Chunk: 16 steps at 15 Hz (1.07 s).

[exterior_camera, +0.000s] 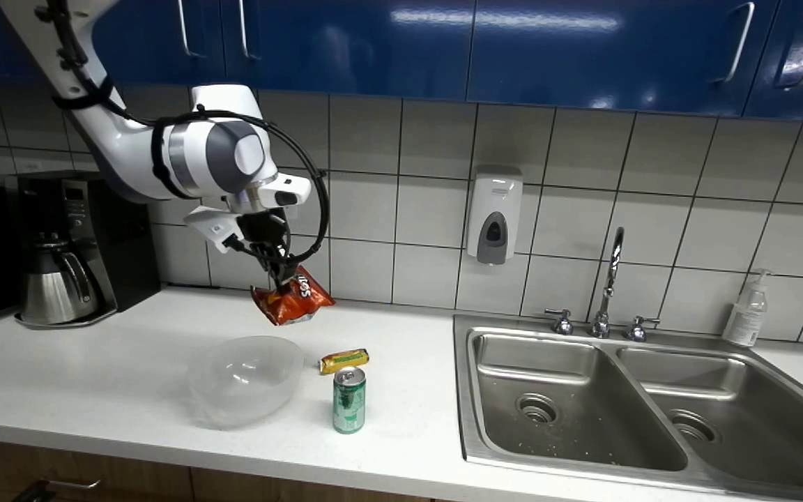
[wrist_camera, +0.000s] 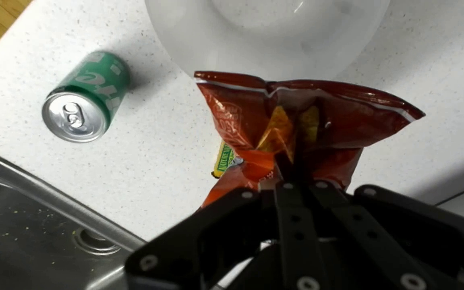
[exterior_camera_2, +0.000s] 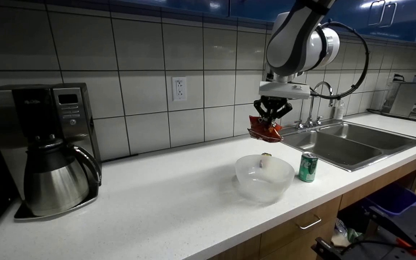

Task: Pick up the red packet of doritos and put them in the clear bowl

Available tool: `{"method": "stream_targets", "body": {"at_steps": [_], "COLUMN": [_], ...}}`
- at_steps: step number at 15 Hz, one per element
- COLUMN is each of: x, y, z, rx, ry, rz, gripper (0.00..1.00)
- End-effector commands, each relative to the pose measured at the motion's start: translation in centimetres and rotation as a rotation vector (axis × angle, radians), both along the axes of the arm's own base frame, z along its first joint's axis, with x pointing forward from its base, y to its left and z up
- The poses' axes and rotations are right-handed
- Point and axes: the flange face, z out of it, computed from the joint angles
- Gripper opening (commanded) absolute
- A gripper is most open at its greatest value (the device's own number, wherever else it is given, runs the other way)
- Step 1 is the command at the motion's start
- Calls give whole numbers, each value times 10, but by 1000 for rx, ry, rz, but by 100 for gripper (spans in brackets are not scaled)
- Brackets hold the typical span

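The red packet of doritos (exterior_camera: 307,298) is a crinkled red-orange bag, held in the air above the counter. It also shows in an exterior view (exterior_camera_2: 262,131) and large in the wrist view (wrist_camera: 336,117). My gripper (exterior_camera: 281,284) points down and is shut on the packet's middle; its fingers (wrist_camera: 290,167) pinch the bag, and the fingertips are partly hidden in its folds. The clear bowl (exterior_camera: 245,394) stands on the counter, lower than the packet and nearer the counter's front edge. It also shows in an exterior view (exterior_camera_2: 265,186) and at the top of the wrist view (wrist_camera: 232,52).
A green drink can (exterior_camera: 349,401) stands upright beside the bowl. A yellow bar wrapper (exterior_camera: 343,360) lies behind the can. A steel double sink (exterior_camera: 468,390) with a faucet (exterior_camera: 607,293) lies beyond them. A coffee maker (exterior_camera_2: 74,126) stands at the other end by the tiled wall.
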Motion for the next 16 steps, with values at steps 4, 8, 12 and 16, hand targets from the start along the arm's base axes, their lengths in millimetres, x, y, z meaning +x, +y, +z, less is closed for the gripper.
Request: {"method": "stream_targets", "body": {"at_steps": [4, 8, 12, 16], "x": [-31, -41, -50, -57], "y": [4, 2, 7, 16], "z": [-3, -10, -19, -29], "rx": [43, 55, 69, 80], "ry": [31, 56, 77, 101], "rz": [92, 124, 156, 181], "gripper": [0, 0, 0, 0]}}
